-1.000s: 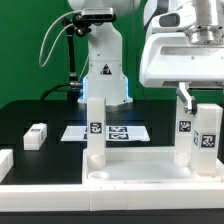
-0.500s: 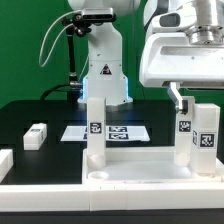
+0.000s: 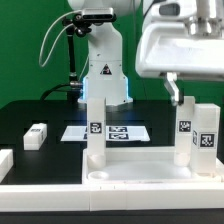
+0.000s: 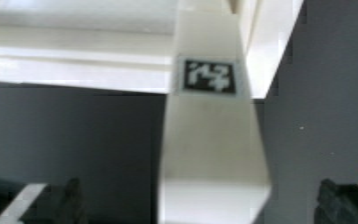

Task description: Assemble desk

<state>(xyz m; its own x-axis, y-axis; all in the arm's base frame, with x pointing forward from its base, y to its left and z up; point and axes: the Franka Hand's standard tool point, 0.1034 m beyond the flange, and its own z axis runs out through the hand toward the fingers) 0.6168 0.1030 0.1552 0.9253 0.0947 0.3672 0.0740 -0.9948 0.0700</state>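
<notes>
Exterior view: the desk top lies along the 6 o'clock edge of the black bench. Three legs stand upright on it: one leg just toward 9 o'clock of centre, and a back leg and a front leg at 3 o'clock. A spare leg lies flat on the bench at 9 o'clock, and the marker board sits mid-bench. The claw hangs above the front leg. A second ago it sat lower, at that leg's top; now it has spread apart and lifted clear. The leg stands by itself, so I judge it is seated and let go.

Wrist view: the front leg runs up the middle with its tag showing. The dark fingertips stand wide on either side, touching nothing. The spare leg is probably next.
</notes>
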